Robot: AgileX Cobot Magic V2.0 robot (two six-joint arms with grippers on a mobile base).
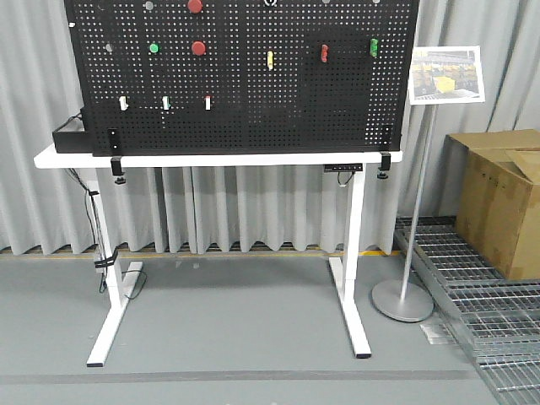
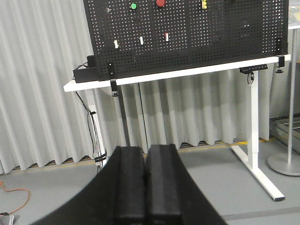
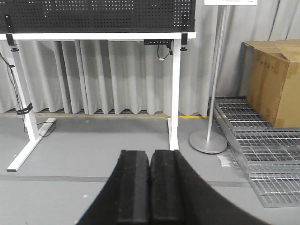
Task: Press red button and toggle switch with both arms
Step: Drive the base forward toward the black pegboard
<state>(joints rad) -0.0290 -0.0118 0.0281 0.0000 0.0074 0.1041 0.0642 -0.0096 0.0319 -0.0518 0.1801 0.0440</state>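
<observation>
stage: not begun, by my reading | left end effector (image 2: 145, 161): clenched, empty, well short of pegboard (image 1: 253, 76) | right end effector (image 3: 150, 164): clenched, empty, likewise | red button (image 1: 199, 48): pegboard upper left, untouched | toggle switch (image 1: 270, 2): pegboard top edge, cropped | to do: both presses

The left claw (image 2: 144, 176) and right claw (image 3: 150, 180) both point forward, pads pressed together.
</observation>
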